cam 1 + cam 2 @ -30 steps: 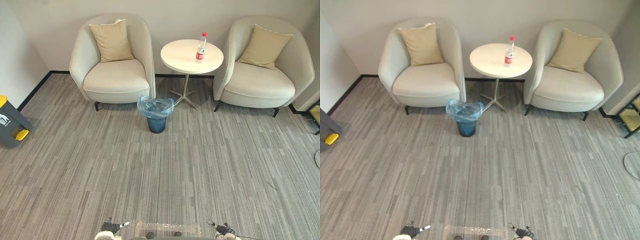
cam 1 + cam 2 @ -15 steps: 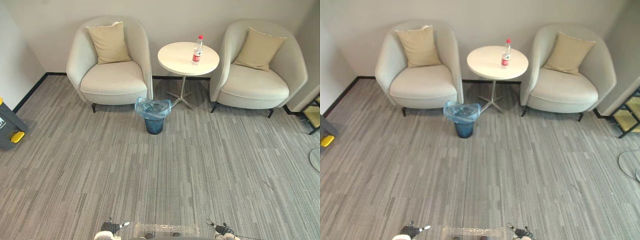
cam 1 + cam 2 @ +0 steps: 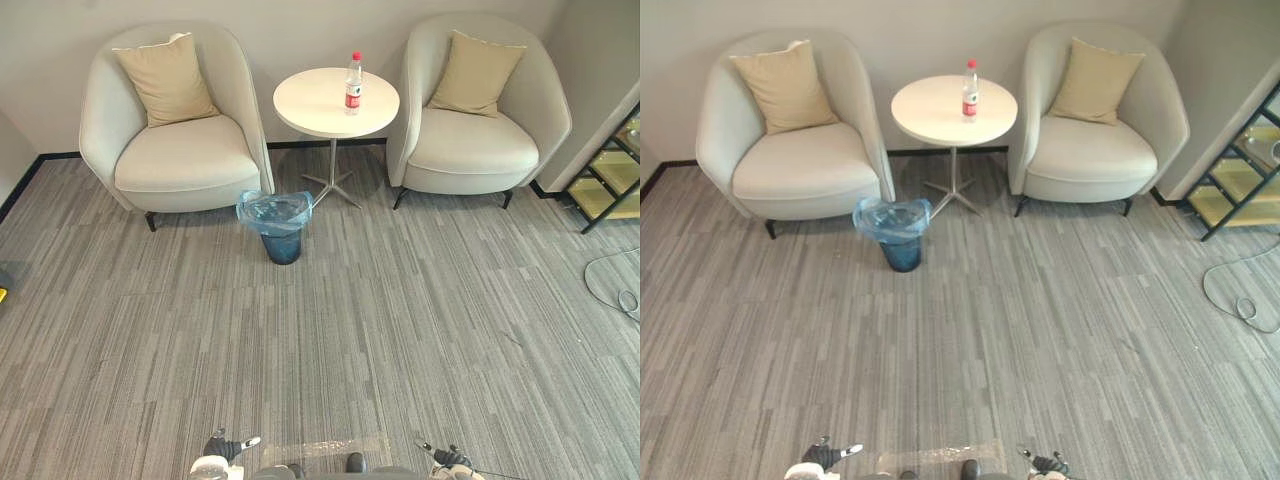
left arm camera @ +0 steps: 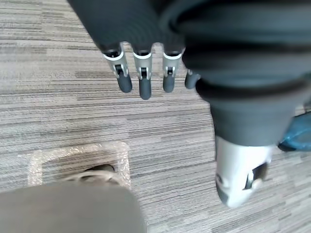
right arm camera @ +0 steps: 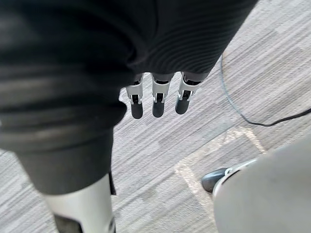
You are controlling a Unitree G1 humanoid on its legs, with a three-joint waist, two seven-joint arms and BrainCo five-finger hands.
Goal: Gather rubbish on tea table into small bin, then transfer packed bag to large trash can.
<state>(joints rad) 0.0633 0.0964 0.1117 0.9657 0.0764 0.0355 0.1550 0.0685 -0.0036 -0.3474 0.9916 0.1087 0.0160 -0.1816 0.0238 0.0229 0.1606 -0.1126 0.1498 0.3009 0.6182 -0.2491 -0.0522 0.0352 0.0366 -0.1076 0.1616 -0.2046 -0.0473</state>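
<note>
Bottle point(image 3: 353, 82): upright on the tea table point(image 3: 310, 108), upper centre of frame, long axis vertical.
Small bin point(image 3: 276, 228): blue-bagged, on the carpet just lower left of the table.
Hands to bottle: both at the bottom edge, well apart from it; I'd judge the right marginally nearer.
Left hand point(image 4: 141, 77): fingers hanging straight and loose, holding nothing.
Right hand point(image 5: 156, 99): likewise slack and empty.
</note>
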